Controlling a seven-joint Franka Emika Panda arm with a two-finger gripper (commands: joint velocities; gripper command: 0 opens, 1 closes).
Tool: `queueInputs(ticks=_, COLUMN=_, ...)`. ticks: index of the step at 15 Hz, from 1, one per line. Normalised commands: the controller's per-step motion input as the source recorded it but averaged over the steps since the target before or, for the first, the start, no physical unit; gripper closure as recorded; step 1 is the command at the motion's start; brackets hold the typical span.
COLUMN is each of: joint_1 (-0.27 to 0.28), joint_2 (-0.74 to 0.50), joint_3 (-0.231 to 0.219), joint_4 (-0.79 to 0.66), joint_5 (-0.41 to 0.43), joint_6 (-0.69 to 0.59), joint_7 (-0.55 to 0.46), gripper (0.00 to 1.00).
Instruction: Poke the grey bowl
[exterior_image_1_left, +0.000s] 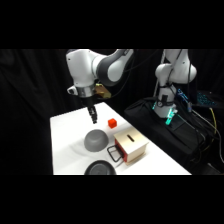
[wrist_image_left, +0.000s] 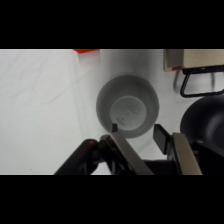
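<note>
Currently gripper (exterior_image_1_left: 93, 119), fingers spread, hangs well above the inverted grey bowl (exterior_image_1_left: 95, 140); red cube (exterior_image_1_left: 112, 122) and tan box (exterior_image_1_left: 130, 146) lie right.

Bright white table (exterior_image_1_left: 67, 145), dark surroundings, soft blur

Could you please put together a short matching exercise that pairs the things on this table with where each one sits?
Things:
1. grey bowl
2. red block
3. tan box
4. dark dish

Places:
A. at the table's near edge, partly cut off
B. directly below the gripper
C. right of the bowl, a black handle on its side
D. behind the box, farther from the camera

Pairs: 1-B, 2-D, 3-C, 4-A
</note>
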Motion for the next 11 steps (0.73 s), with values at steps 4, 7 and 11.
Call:
queueInputs(ticks=4, joint_1=0.045, joint_2=-0.15, joint_3=0.021, joint_4=0.21, joint_5=-0.016, joint_6=-0.36, joint_7=0.07, gripper=0.0)
queueInputs(ticks=7, joint_1=0.03, joint_2=-0.1, joint_3=0.021, joint_4=0.2, joint_5=0.0, joint_6=-0.28, joint_7=0.07, gripper=0.0)
queueInputs(ticks=11, joint_1=0.025, joint_2=-0.06, joint_3=0.014, joint_4=0.2, joint_5=0.008, joint_6=-0.2, joint_7=0.1, gripper=0.0)
